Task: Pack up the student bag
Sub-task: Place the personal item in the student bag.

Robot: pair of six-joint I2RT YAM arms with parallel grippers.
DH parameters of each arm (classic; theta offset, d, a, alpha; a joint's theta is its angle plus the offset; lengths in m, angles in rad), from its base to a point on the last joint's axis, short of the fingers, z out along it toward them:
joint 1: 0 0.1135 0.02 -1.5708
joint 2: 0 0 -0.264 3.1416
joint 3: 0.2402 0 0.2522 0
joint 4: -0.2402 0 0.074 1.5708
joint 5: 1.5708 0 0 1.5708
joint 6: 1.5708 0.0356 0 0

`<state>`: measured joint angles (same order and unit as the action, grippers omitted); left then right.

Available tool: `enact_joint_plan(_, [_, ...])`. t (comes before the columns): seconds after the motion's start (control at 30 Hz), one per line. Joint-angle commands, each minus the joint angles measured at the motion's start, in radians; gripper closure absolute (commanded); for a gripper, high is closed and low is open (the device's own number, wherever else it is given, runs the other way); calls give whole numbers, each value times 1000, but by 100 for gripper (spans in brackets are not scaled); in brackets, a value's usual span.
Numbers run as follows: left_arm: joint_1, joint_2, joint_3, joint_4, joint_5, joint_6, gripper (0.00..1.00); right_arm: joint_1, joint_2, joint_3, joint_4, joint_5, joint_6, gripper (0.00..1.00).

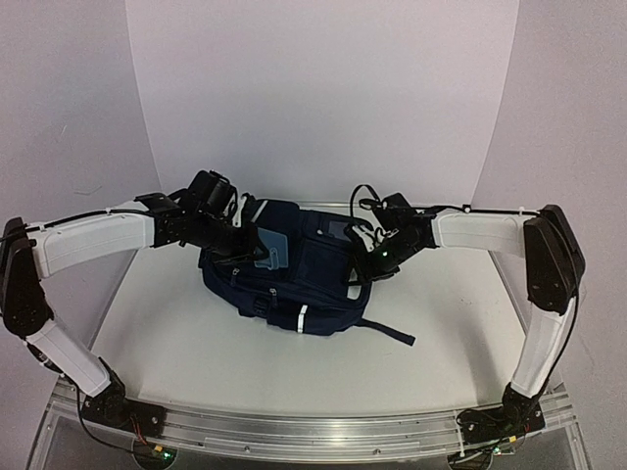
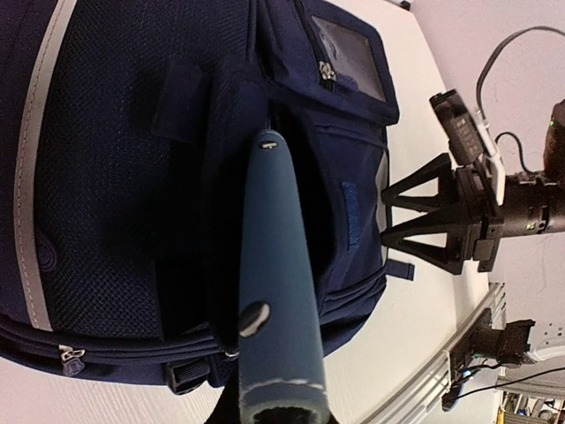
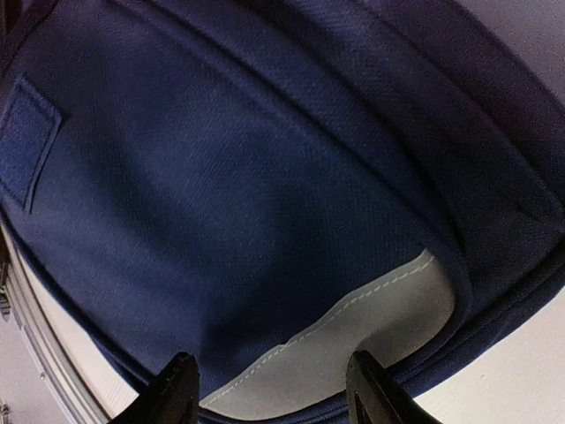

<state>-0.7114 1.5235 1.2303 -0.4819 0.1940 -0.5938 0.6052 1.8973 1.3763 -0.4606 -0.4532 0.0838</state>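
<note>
The student bag (image 1: 304, 284), navy with white stripes, lies on its side in the middle of the table. My left gripper (image 1: 250, 250) is shut on a small blue-grey pouch (image 1: 266, 247). In the left wrist view the pouch (image 2: 274, 291) runs edge-on, its far tip at a dark opening of the bag (image 2: 115, 177); my left fingers are hidden behind it. My right gripper (image 1: 377, 257) is at the bag's right side. Its jaws (image 3: 274, 389) stand open, close over the bag's fabric (image 3: 221, 177) and a grey patch (image 3: 353, 336). The open right gripper (image 2: 388, 216) also shows in the left wrist view.
A bag strap (image 1: 387, 331) trails over the white table (image 1: 176, 343) toward the front right. An aluminium rail (image 1: 313, 431) with both arm bases runs along the near edge. White walls close in the back and sides.
</note>
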Motion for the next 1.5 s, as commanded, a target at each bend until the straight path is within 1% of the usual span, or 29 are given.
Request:
enact_joint_plan(0.0, [9,31,48,-75,-53,28,100,-46,94,117,-48,211,-70,43])
enact_joint_plan(0.1, [17,49,45,-52,-24,35,100,-64,125,183,-80,220,-98,43])
enact_joint_plan(0.13, [22,56,41,-32,-1,40,100,-65,128,201,-91,217,-115,43])
enact_joint_plan(0.23, [60,78,14,54,127,29,100,-65,107,217,-103,157,-117,42])
enact_joint_plan(0.33, [83,97,9,96,175,7,100,-64,108,217,-119,152,-115,41])
enact_joint_plan(0.63, [109,209,133,30,162,-39,100,-64,155,186,-120,126,-117,43])
enact_joint_plan(0.8, [115,309,197,9,261,-66,100,-64,174,170,-116,107,-124,43])
enact_joint_plan(0.9, [116,353,217,7,298,-72,100,-64,175,161,-110,93,-128,43])
enact_joint_plan(1.07, [114,430,279,-18,329,-45,100,-64,172,150,-98,73,-131,43])
enact_joint_plan(1.2, [91,480,330,-19,386,-10,100,-64,177,155,-95,58,-130,43])
enact_joint_plan(1.33, [59,504,363,-20,410,15,100,-64,180,162,-94,43,-124,43])
enact_joint_plan(1.4, [55,498,360,-21,398,16,100,-65,180,163,-93,37,-121,43])
enact_joint_plan(1.43, [55,488,353,-23,381,14,98,-65,179,165,-93,35,-118,43])
enact_joint_plan(1.47, [56,468,340,-26,352,10,90,-65,177,165,-93,34,-117,43])
